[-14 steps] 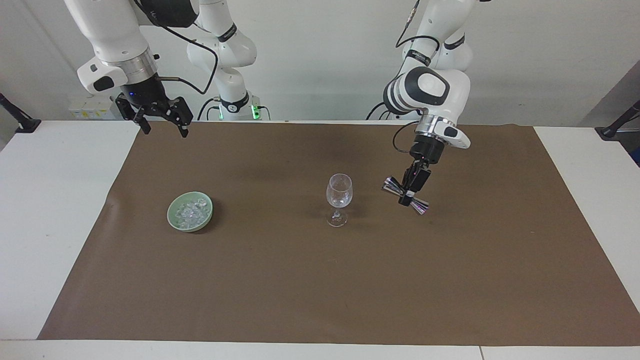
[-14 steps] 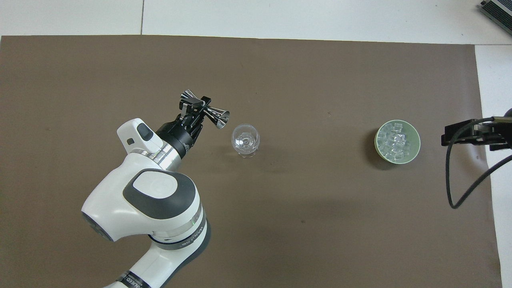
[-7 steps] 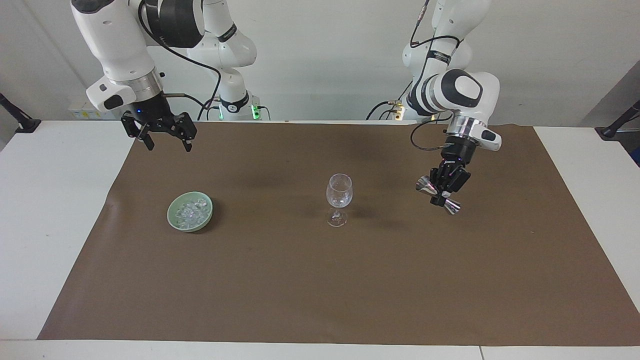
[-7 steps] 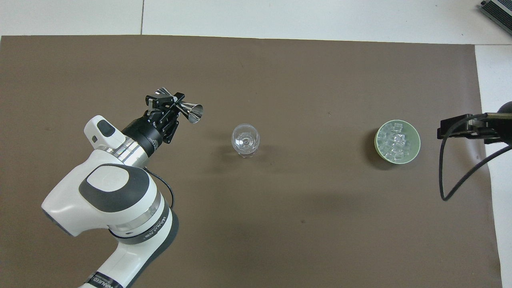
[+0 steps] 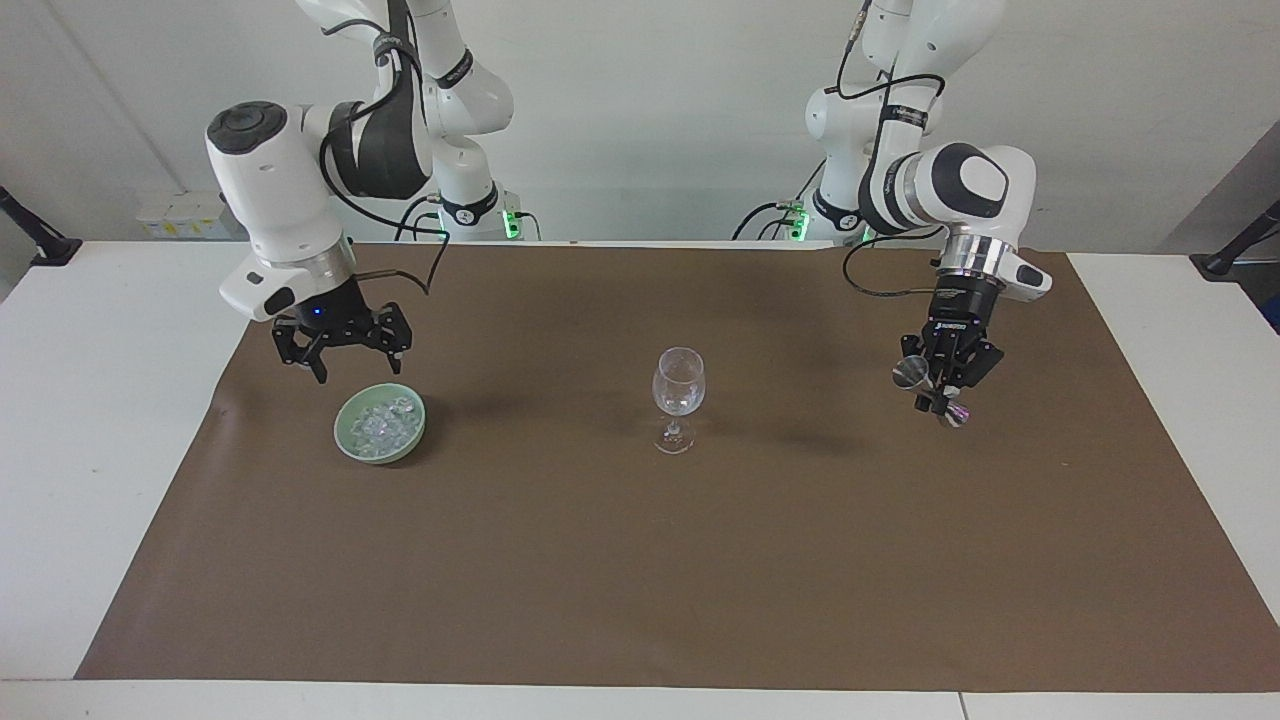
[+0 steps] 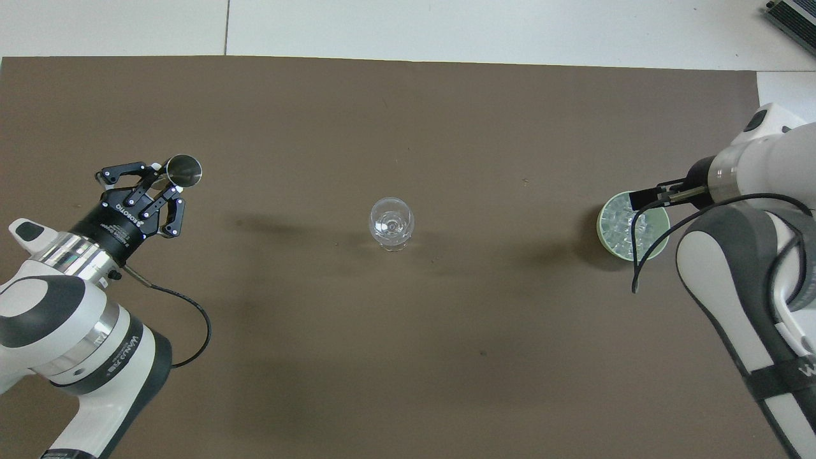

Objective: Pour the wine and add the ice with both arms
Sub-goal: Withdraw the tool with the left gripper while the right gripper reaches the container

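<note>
Facing view showed my right claw (image 5: 358, 374) spread wide above the pale green bowl (image 5: 380, 424) holding the ice (image 5: 383, 420), so I judged a straight, centred descent onto one chunk best. My left claw (image 5: 940, 392) gripped the metal jigger (image 5: 931, 393) over the brown mat (image 5: 640, 560), well clear of the wine glass (image 5: 678, 392).

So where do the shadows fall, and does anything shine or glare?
Facing view: soft dark patches lie on the brown mat beside the wine glass and green bowl; the metal jigger glints. Overhead view: blurry shadows flank the glass; the ice sparkles; no harsh glare.
</note>
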Controlling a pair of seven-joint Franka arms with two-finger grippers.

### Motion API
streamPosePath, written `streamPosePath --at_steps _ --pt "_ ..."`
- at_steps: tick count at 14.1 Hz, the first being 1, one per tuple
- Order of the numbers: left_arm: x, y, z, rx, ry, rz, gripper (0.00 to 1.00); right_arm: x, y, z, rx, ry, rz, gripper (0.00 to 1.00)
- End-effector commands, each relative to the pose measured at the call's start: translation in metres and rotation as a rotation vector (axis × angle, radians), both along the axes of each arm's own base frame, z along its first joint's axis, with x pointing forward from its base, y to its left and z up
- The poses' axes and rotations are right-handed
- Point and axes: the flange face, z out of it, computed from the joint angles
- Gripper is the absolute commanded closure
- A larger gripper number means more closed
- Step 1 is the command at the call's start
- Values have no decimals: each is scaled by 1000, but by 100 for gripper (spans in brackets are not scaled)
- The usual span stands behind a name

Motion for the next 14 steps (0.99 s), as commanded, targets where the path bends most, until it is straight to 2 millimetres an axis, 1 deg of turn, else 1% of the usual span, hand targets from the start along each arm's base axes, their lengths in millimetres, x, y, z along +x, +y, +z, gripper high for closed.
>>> streamPosePath --at_steps 1,2,3,4,6,9,10,11,12,13,14 --pt "-21 29 2 -97 9 58 100 -10 -9 -37 -2 -4 93 0" --pt "-21 31 1 -111 17 72 100 -12 -15 -52 -8 -2 121 0" --pt "-23 37 -2 -130 31 94 100 -13 -25 -68 -14 14 135 0" --pt "-25 44 -2 -148 40 118 100 -13 -34 -78 -17 25 137 0" --pt "-31 55 -7 -173 59 153 100 -15 -36 -91 -16 48 132 0" --pt "-35 61 -13 -201 83 183 100 -22 -36 -105 -13 72 134 0" --pt "-35 64 -15 -215 90 194 100 -21 -36 -109 -15 63 134 0" --pt "-37 66 -17 -228 101 206 100 -19 -37 -116 -18 51 131 8" --pt "-38 68 -19 -237 108 214 100 -16 -38 -117 -21 35 128 10" --pt "-39 69 -22 -251 113 214 100 -16 -38 -118 -22 32 125 16" --pt "-41 81 -24 -279 118 239 100 -16 -38 -123 -21 39 117 21"
